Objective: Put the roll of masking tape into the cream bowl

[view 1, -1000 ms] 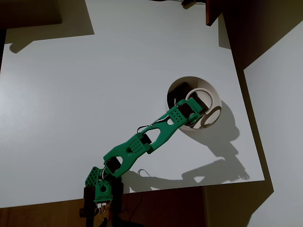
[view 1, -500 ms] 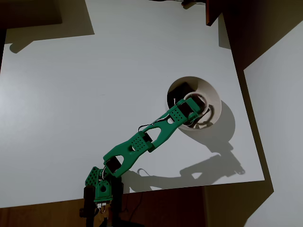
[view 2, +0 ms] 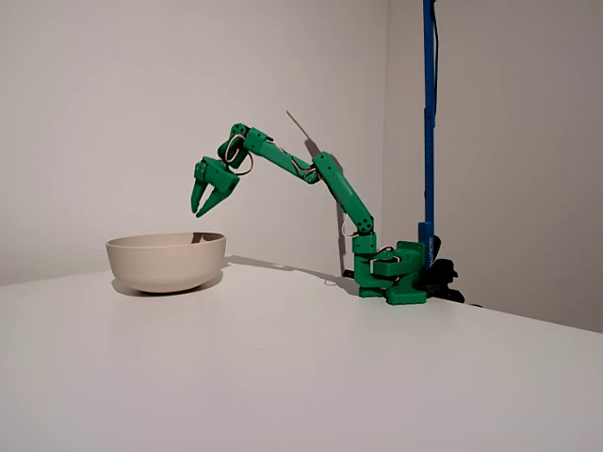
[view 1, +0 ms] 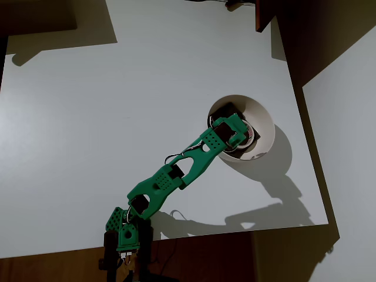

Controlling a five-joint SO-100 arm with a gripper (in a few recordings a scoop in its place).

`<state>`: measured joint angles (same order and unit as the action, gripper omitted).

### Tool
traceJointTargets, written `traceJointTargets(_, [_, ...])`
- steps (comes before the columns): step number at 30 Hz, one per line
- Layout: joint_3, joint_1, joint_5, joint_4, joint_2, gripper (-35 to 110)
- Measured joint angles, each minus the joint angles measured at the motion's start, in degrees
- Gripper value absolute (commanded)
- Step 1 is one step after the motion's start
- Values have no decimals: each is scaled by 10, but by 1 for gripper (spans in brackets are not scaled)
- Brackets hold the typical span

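While the green hand (view 2: 203,203) hung above the cream bowl (view 2: 166,259) with fingers nearly closed and nothing between them, the roll of masking tape (view 1: 251,138) lay inside the bowl, so the placing looked done; only withdrawal remained.

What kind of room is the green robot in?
Probably a small robot test corner, not a kitchen: a plain white table, bare walls, a green arm clamped beside a blue pole, and just one cream bowl.
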<state>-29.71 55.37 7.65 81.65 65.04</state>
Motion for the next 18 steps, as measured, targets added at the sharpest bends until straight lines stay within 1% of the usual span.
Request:
traceJointTargets(5, [0,-15,2,33,49,-8])
traceJointTargets(10, [0,-56,2,82,89,-8])
traceJointTargets(18, [0,-180,-22,192,176,-8])
